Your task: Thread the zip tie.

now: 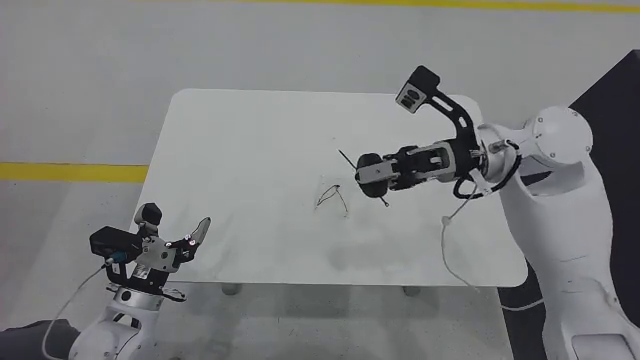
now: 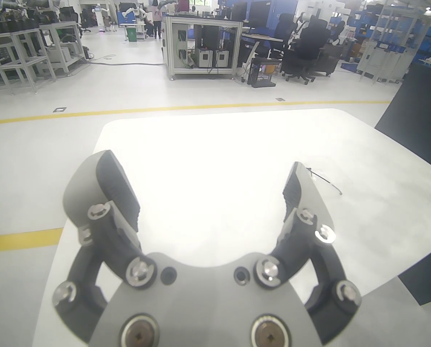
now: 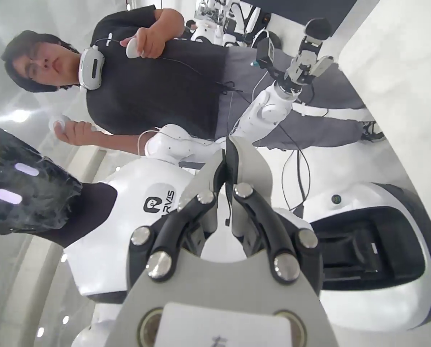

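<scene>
My right gripper (image 1: pixel 363 172) was clamped tight on a thin black zip tie (image 3: pixel 231 208) — the strand poked out past both sides of the fingers, above the table (image 1: pixel 250 140). Just beside it lay what looked like a second, looped tie (image 1: pixel 330 198). My left gripper (image 2: pixel 208 185) sat spread wide — holding nothing, well apart from both.

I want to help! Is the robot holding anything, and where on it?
Right jaws pinch a black zip tie near its middle; left jaws hold nothing.
</scene>
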Controlling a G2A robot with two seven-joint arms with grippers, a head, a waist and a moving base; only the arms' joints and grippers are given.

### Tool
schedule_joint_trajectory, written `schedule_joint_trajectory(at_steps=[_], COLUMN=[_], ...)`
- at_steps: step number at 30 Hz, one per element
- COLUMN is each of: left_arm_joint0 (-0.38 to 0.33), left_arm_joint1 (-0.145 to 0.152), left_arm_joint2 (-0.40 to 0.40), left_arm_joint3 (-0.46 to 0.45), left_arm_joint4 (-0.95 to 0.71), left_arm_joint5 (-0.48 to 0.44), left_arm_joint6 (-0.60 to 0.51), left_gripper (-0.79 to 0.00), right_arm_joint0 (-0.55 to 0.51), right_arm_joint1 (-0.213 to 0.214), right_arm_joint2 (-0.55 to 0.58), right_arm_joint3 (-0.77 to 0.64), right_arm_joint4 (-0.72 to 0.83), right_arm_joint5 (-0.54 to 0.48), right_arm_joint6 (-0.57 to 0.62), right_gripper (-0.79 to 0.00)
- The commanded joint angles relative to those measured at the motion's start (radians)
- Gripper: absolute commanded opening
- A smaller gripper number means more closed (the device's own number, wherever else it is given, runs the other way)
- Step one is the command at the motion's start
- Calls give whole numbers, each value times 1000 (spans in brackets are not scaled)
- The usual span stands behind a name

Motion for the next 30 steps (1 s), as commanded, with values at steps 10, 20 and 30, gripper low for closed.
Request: schedule_joint_trajectory(at_steps=[10, 20, 30], left_arm_joint0=[0, 0, 0], left_arm_joint1=[0, 0, 0], left_arm_joint2=[0, 0, 0], left_arm_joint3=[0, 0, 0], left_arm_joint4=[0, 0, 0], left_arm_joint5=[0, 0, 0], left_arm_joint6=[0, 0, 0], left_gripper=[0, 0, 0], right_arm_joint0=[-47, -109, -169], right_arm_joint1=[10, 18, 35], right_arm_joint2=[-32, -45, -33], right_arm_joint3=[-95, -193, -313], right_arm_joint4=[-20, -246, -330], right_arm_joint5=[15, -134, -189], right_arm_joint6=[-24, -210, -223], right_gripper=[-785, -785, -785])
